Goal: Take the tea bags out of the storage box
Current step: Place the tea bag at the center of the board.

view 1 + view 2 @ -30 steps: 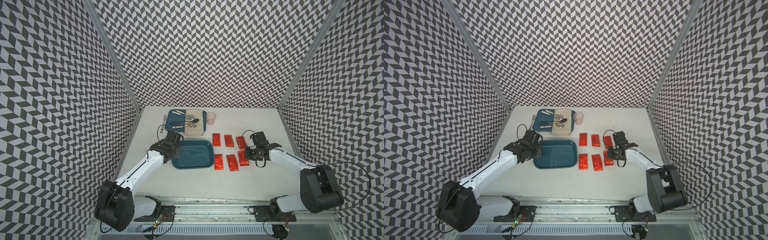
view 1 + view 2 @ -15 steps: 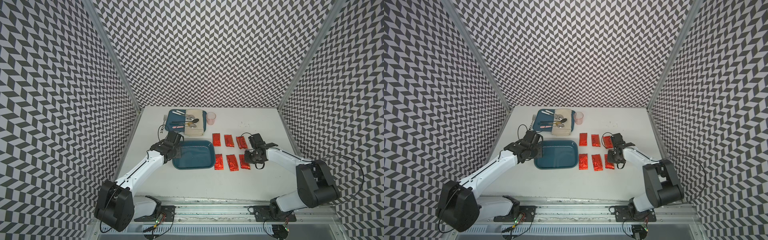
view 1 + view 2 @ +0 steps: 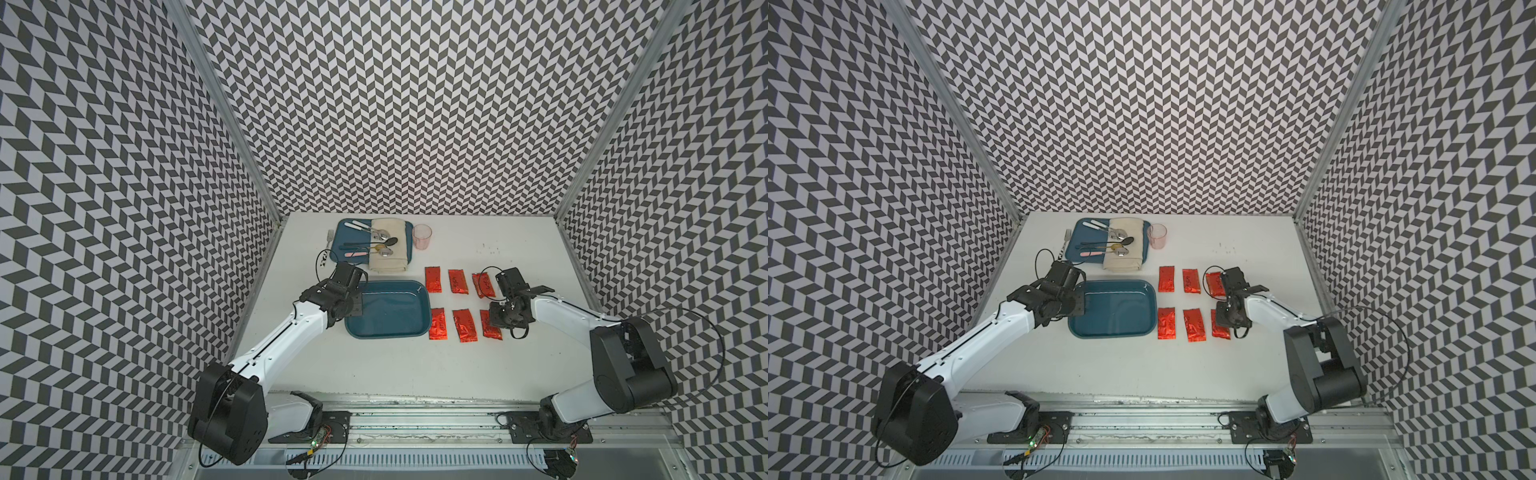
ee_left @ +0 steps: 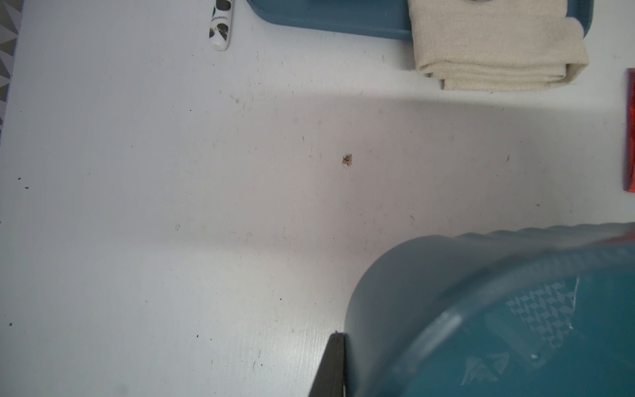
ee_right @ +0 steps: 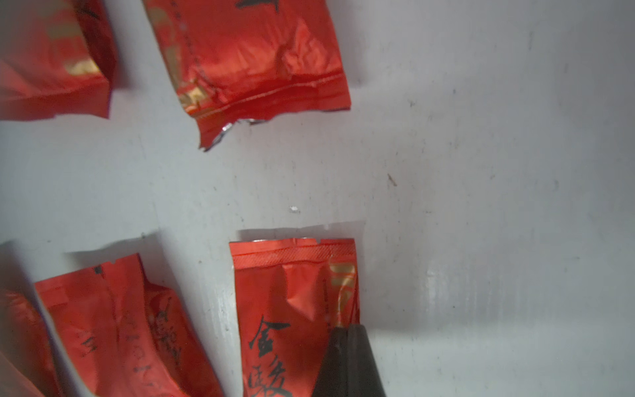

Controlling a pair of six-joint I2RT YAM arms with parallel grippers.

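**A:** Where do the shiny red foil tea bags lie?

**B:** All six lie flat on the white table, outside the deep teal rounded plastic storage box. They form two rows of three just beside it, on the side toward the right arm. None of them touches the box.

**A:** And the left gripper?

**B:** It sits at the box's opposite edge, closed on the rim. The left wrist view shows one dark finger pressed against the outer wall, while the other finger is hidden.

**A:** The right gripper?

**B:** Its jaws are closed on the edge of the near-row bag closest to the right arm.

**A:** What stands farther back?

**B:** A flat blue tray carries spoons and a folded beige cloth. A pink translucent cup stands just beside the tray. A fork with a spotted white handle lies along the tray's other side.
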